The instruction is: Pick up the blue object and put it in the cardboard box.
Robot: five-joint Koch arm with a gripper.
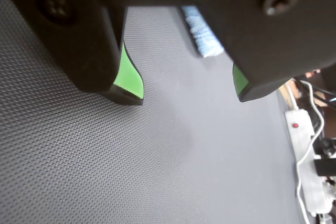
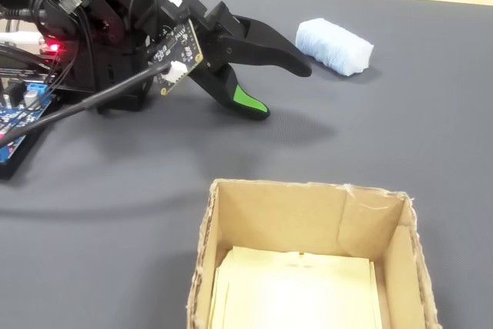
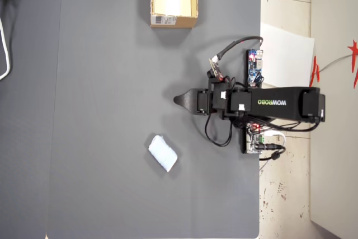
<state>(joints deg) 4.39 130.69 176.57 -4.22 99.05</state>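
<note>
In the fixed view the cardboard box (image 2: 308, 260) stands nearest, open-topped, a pale yellow sheet lining its floor. Past it, on the left, the gripper (image 2: 285, 88) hangs low over the dark grey textured mat (image 2: 400, 136), its jaws parted and holding nothing, green pads on their inner faces. Farther and to the right lies the blue object (image 2: 335, 46), on the mat well clear of the fingertips. A strip of pale wood borders the mat's far edge.

Only the overhead view shows the white label on the box's outer side and the pale speckled floor (image 3: 285, 194) right of the mat.

Only the wrist view shows a white power strip (image 1: 310, 156) with a red light, off the mat's edge on the right.
</note>
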